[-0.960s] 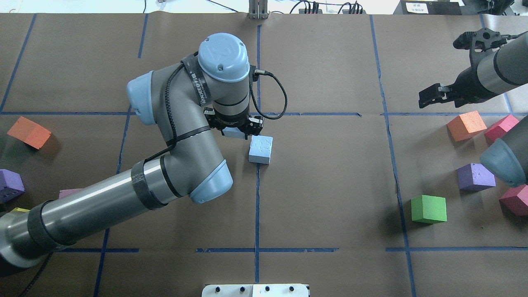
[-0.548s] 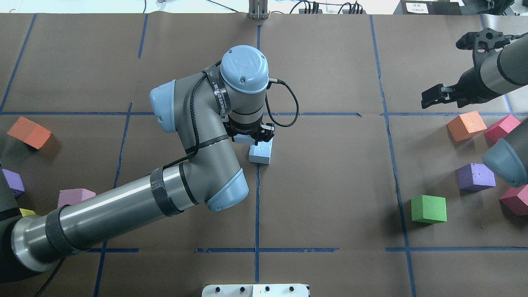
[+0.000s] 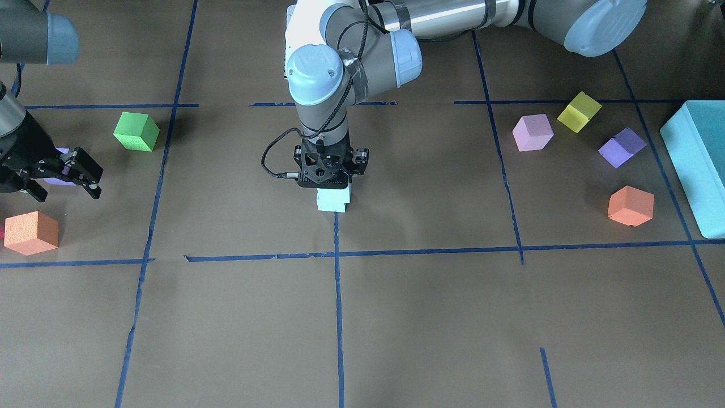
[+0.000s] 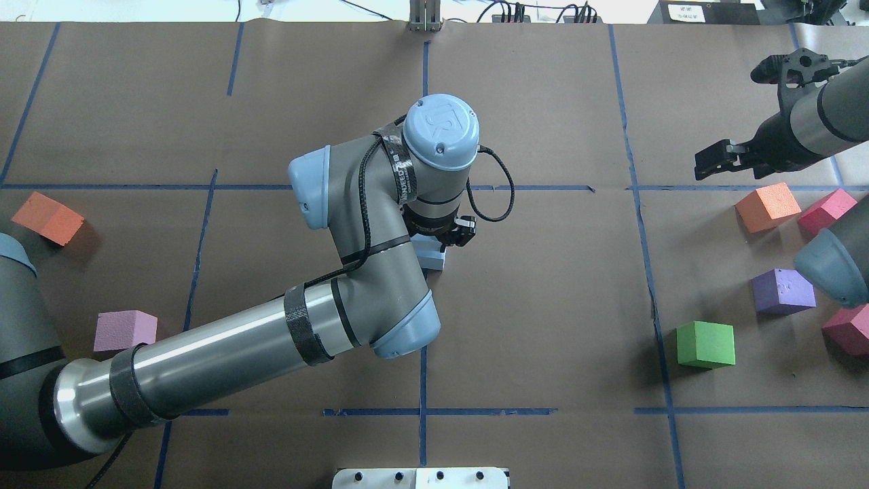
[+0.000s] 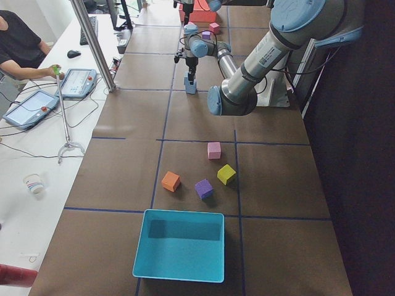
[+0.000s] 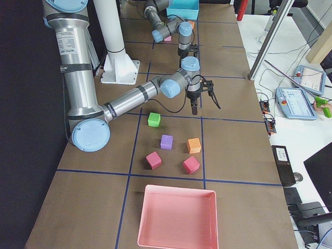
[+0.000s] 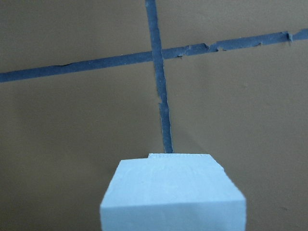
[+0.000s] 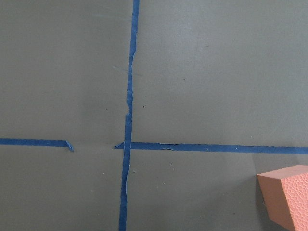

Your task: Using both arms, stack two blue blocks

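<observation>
My left gripper (image 3: 333, 182) is shut on one pale blue block (image 7: 173, 197) and holds it straight over the second blue block (image 3: 333, 201) at the table's middle, on the blue tape line. In the left wrist view only a thin far edge of the lower block shows past the held one. I cannot tell whether the two touch. In the overhead view the wrist hides most of both; one corner of the blue blocks (image 4: 433, 258) shows. My right gripper (image 3: 65, 173) is open and empty, far off at the robot's right, near an orange cube (image 4: 767, 206).
On the right side lie a green cube (image 4: 706, 344), a purple cube (image 4: 783, 291) and crimson cubes (image 4: 825, 209). On the left lie an orange cube (image 4: 47, 217), a pink cube (image 4: 124, 330), a yellow cube (image 3: 579, 111) and a turquoise box (image 3: 696, 164).
My left arm has swung to the right with the blue block, from beside the second blue block to directly over it. The right arm has hardly moved.
</observation>
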Tool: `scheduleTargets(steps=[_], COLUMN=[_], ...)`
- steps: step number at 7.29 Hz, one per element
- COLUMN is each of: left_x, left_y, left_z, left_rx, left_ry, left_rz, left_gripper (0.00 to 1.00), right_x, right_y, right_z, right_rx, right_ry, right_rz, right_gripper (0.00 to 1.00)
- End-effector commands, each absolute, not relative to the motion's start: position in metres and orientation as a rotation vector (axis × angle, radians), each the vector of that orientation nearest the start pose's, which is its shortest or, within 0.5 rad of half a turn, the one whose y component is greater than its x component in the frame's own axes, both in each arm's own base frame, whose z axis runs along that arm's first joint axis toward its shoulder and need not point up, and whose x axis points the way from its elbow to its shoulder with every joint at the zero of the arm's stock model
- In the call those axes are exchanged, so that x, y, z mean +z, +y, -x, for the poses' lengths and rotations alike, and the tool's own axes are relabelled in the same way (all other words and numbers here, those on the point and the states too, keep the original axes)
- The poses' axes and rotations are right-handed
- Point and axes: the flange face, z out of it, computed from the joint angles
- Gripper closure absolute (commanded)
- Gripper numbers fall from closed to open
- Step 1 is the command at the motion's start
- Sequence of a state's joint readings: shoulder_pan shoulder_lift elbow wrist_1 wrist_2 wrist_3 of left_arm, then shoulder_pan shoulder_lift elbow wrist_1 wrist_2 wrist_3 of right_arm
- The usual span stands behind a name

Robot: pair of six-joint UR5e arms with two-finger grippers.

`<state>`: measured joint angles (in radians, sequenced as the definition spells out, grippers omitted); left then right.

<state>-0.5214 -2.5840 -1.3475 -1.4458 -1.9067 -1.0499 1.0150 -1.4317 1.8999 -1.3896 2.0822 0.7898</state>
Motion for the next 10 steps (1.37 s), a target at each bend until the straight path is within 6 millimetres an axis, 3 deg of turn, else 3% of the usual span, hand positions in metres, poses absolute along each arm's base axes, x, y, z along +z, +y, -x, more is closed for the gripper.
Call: scheduleTargets(steps=[1,10], left_x=[0.123,0.112], left_y=[-0.468,-0.463], left_z=[-0.625,-0.63], left_rx=[0.111,0.132], left_ry=[0.729,0.755], left_rz=[-0.04,-0.057], left_gripper=[0.77,0.66], right_x=[0.418,0.423], right_y=[-0.504,-0.506], right_z=[0.214,0.216], right_rx=[0.056,0.063], right_ry=[-0.777,-0.772], right_rz=[-0.185,-0.173], right_gripper=[0.0,0.0])
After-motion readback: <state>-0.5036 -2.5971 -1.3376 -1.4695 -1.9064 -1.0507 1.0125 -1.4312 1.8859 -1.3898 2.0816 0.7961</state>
